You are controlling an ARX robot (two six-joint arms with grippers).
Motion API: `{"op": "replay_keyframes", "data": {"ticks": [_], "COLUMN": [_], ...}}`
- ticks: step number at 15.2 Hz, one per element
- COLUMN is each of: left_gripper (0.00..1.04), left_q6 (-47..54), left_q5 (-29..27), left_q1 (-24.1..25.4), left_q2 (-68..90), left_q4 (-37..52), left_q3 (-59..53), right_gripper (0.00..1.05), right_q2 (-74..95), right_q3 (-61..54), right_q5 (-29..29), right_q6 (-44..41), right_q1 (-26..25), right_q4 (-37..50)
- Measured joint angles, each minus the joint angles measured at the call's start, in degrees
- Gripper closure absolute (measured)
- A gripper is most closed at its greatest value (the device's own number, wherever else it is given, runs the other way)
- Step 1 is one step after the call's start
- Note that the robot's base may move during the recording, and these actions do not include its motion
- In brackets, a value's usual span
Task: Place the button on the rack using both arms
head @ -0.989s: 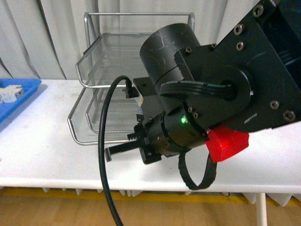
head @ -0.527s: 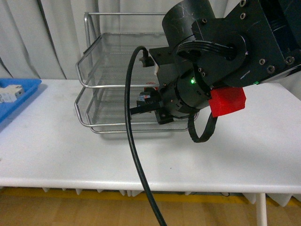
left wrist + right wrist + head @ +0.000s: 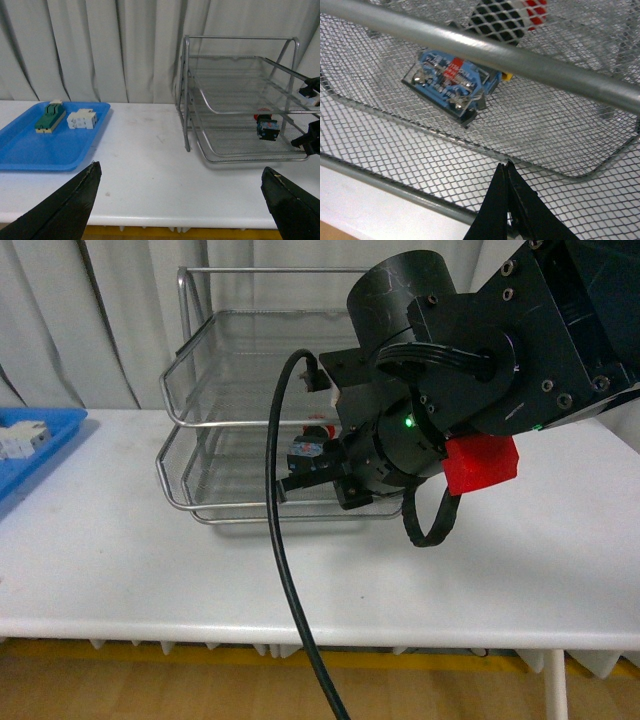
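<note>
Lying on the rack's mesh, the button rests.

One button, one rack, one blue tray, two blocks.

A white, flat-topped table stands before pale curtains. On its left part lies a flat blue plastic tray. On its right part stands a silver two-tier wire-mesh rack with a tubular frame. The two are well apart, with bare tabletop between them.
</note>
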Motion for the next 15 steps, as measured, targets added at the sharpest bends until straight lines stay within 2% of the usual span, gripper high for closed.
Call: {"op": "replay_keyframes", "data": {"ticks": [5,15], "left_gripper": [0.07,0.07], "left_q6": [0.0,0.0], "left_q5": [0.0,0.0], "left_q1": [0.0,0.0], "left_q2": [0.0,0.0], "left_q4": [0.0,0.0], "left_q3": [0.0,0.0], "right_gripper": [1.03,1.03], "right_q2": [-2.4,-3.0], "right_q3": [-2.4,-4.2], "right_q5": [-1.4,-1.7], "right_q6": [-0.3,-0.3], "right_q1": [2.6,2.9], "right_q4": [-0.6,1.5]}}
